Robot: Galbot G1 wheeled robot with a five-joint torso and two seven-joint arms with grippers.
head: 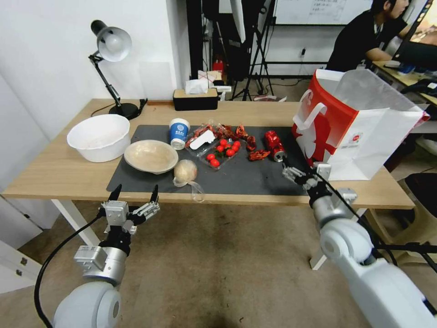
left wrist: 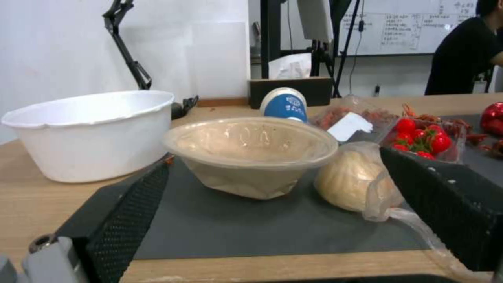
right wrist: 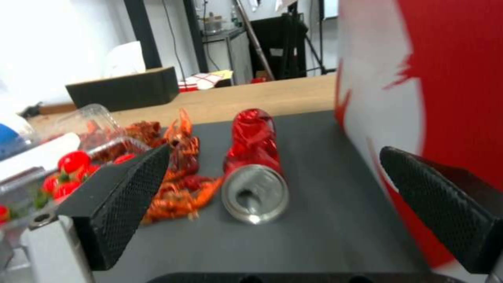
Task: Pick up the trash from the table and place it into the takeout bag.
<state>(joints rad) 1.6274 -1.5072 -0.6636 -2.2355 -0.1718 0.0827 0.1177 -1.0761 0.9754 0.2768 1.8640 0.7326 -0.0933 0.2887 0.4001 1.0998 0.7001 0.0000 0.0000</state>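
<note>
The trash lies on the table's (head: 54, 175) dark mat (head: 255, 178): a beige shallow bowl (head: 150, 156) (left wrist: 251, 151), a blue-and-white paper cup (head: 179, 133) (left wrist: 285, 104), a clear-wrapped beige ball (head: 185, 171) (left wrist: 348, 179) and a crushed shiny red can (head: 274, 145) (right wrist: 254, 157). The red-and-white takeout bag (head: 359, 123) (right wrist: 445, 78) stands upright at the right. My right gripper (head: 291, 171) (right wrist: 275, 153) is open just above the mat, short of the can's silver end, beside the bag. My left gripper (head: 135, 193) (left wrist: 275, 161) is open off the table's front edge, facing the bowl.
A big white bowl (head: 100, 136) sits on the left of the table, with a desk lamp (head: 111, 50) and a black tissue box (head: 195, 98) at the back. A clear box of cherry tomatoes (head: 221, 151) and red crayfish shells (head: 255, 154) lie between cup and can.
</note>
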